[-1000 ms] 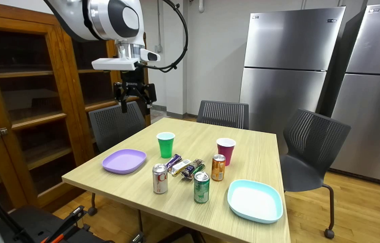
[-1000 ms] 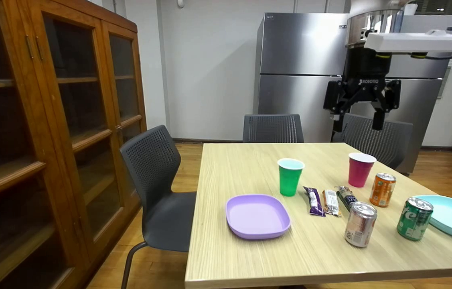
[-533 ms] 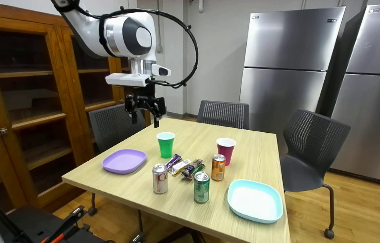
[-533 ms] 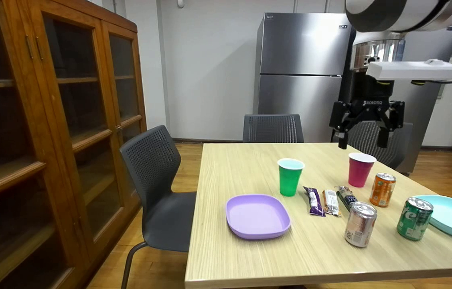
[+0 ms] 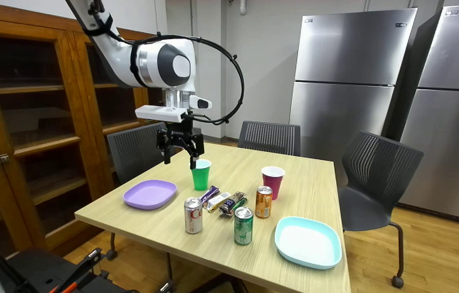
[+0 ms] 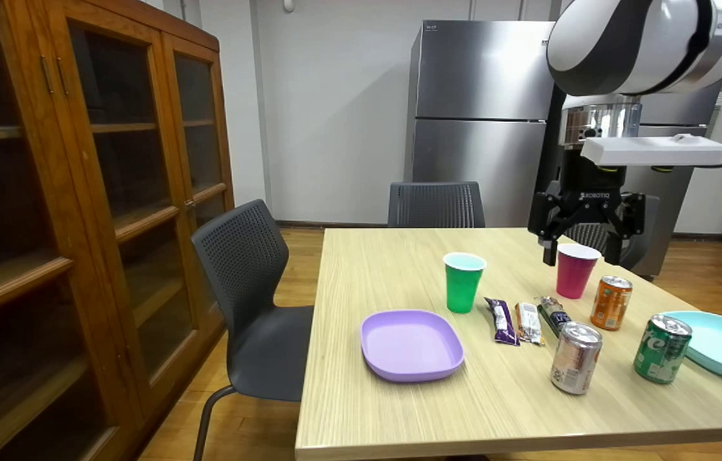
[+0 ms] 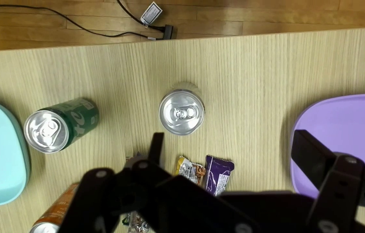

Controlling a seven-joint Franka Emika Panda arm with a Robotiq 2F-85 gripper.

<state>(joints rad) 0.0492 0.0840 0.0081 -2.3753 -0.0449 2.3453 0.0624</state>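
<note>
My gripper is open and empty, pointing down above the table; it also shows in an exterior view and the wrist view. In the wrist view a silver can stands upright ahead of the left finger. A purple-wrapped bar and a yellow-and-white bar lie between the fingers, far below, partly hidden by the gripper. The right finger overlaps the purple plate in that view. A green cup stands upright, partly covered by a fingertip in an exterior view. The gripper touches nothing.
A green can, an orange can, a maroon cup and a teal plate stand on the wooden table. Chairs surround it. A glass-door cabinet and steel refrigerators stand behind.
The arm has come down towards the table in both exterior views, also shifting over it. The gripper stays open and empty. The objects on the table have not moved.
</note>
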